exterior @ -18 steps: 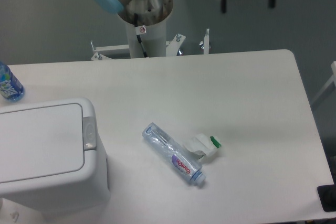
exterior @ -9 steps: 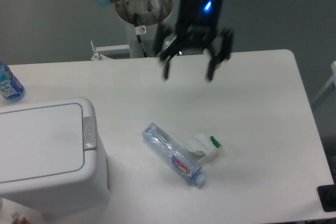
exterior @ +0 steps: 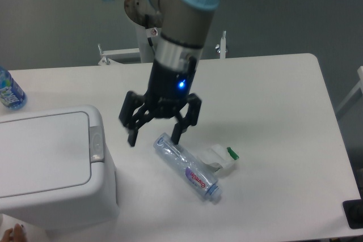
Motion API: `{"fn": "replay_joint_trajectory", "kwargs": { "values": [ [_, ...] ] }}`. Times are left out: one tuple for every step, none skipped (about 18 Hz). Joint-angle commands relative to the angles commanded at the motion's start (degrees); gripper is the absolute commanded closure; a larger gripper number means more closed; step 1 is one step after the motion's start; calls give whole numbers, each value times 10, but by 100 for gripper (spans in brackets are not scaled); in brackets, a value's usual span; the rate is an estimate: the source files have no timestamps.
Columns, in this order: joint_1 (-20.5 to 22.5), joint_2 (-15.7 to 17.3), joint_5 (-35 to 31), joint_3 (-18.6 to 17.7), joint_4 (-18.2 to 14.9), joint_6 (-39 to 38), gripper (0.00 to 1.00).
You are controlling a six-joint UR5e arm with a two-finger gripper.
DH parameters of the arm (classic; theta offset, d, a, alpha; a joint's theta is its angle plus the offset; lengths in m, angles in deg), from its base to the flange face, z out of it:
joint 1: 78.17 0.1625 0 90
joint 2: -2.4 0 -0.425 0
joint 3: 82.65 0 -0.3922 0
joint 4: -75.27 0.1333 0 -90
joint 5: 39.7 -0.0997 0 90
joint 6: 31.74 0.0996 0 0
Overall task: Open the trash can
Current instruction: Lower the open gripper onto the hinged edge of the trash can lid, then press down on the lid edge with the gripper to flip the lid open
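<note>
The trash can (exterior: 51, 168) is a large white boxy bin at the lower left, its flat lid shut. A small grey push-button latch (exterior: 96, 143) sits on its right rim. My gripper (exterior: 154, 138) hangs open and empty above the table, just right of the latch and not touching it. Its left fingertip (exterior: 133, 140) is a short way from the bin's rim. Its right fingertip (exterior: 176, 138) is above the end of a lying clear bottle (exterior: 187, 166).
A crumpled white wrapper with a green bit (exterior: 221, 158) lies next to the clear bottle. A blue-labelled bottle (exterior: 9, 90) stands at the table's left edge behind the bin. The arm's base post (exterior: 156, 32) is at the back. A fingertip (exterior: 14, 233) shows at the bottom left.
The gripper has come down and to the left, from above the table's back middle to just right of the bin's latch. The bin's lid and the bottles have not moved.
</note>
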Motion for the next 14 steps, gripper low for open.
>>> {"fn": "replay_joint_trajectory", "kwargs": {
  "values": [
    [-3,1,0,1,1,-1,0],
    [-6,1,0,2,1,-1,0],
    [-8,0,0,1,1,-3,0],
    [-11,1,0,-1,1,-3,0],
    [-14,1,0,-3,1,-4,0],
    [-17,3,-1,-4,1,-4,0],
    [-19,4,-1,-5,1,-4,0],
    [-20,4,-1,-6,0,-4,0],
    [-21,4,-2,-8,0,-4,0],
    [-24,4,-2,-12,0,-4,0],
    [-27,5,-3,-12,1,-4,0],
    [-27,5,-2,-13,1,-4,0],
    [-27,4,-3,-13,0,-4,0],
    [-28,4,-3,-14,1,-4,0]
  ]
}}
